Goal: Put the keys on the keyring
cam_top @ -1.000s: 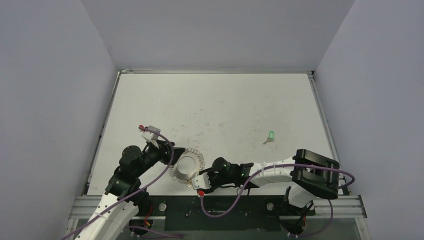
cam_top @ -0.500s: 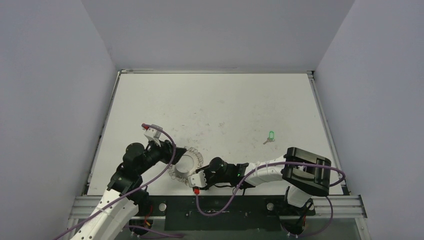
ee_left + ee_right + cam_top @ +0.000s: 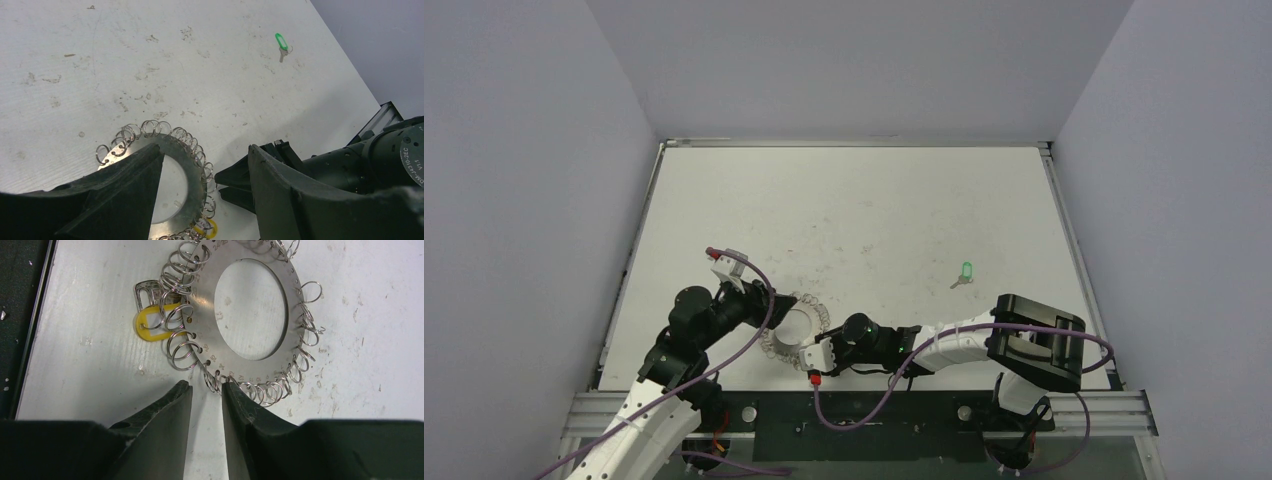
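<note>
The keyring (image 3: 796,325) lies flat near the table's front edge, a silvery ring fringed with wire loops (image 3: 280,300). The yellow-orange key (image 3: 150,322) lies at its rim among the loops, and it also shows in the left wrist view (image 3: 207,229). The green key (image 3: 966,270) lies alone to the far right (image 3: 281,41). My left gripper (image 3: 205,150) is wide open over the ring (image 3: 187,160), one finger (image 3: 125,190) across its left part. My right gripper (image 3: 205,387) is narrowly open and empty, and its right fingertip (image 3: 232,392) touches the loops at the ring's near edge.
The black front rail (image 3: 864,415) runs just in front of the right gripper (image 3: 816,352). The left gripper (image 3: 774,305) sits at the ring's left side. Grey walls (image 3: 544,200) enclose the white table (image 3: 854,210) on three sides.
My right arm has shifted a little left, bringing its gripper closer to the ring's near edge. The ring has nudged slightly up-left. The left arm has barely moved.
</note>
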Robot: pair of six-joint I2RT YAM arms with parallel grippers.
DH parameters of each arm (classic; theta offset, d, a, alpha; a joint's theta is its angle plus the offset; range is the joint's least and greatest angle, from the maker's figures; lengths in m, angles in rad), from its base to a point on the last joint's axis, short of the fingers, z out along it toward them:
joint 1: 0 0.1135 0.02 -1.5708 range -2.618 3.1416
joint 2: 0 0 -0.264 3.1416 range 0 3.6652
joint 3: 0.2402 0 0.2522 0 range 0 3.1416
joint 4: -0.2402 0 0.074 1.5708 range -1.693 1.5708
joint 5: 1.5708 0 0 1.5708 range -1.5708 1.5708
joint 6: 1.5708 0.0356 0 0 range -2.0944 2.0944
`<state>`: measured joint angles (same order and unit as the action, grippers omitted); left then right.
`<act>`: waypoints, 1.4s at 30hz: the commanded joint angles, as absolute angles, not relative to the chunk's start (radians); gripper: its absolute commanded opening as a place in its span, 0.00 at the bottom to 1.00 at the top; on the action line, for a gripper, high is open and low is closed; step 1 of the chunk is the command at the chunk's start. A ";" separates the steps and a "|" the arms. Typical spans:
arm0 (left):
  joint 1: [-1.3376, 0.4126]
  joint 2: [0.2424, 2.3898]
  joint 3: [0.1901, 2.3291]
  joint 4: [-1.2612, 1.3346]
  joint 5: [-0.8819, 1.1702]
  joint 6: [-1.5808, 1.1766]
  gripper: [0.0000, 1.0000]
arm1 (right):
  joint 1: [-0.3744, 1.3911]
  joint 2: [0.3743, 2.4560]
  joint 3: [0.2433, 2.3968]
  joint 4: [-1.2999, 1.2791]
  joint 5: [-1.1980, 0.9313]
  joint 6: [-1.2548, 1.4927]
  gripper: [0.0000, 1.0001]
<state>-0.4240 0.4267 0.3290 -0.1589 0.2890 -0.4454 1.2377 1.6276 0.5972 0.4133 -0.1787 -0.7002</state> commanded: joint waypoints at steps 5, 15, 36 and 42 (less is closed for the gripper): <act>-0.425 0.425 0.350 -0.126 0.298 -0.456 0.61 | 1.233 1.686 0.624 0.476 -0.159 -0.707 0.27; -0.425 0.426 0.366 -0.139 0.313 -0.454 0.61 | 1.232 1.725 0.635 0.519 -0.079 -0.697 0.13; -0.429 0.509 0.237 0.124 0.460 -0.476 0.49 | 1.034 1.226 0.526 0.539 -0.418 -0.220 0.00; -0.487 0.577 0.174 0.260 0.501 -0.501 0.42 | 0.993 1.139 0.501 0.580 -0.390 -0.053 0.00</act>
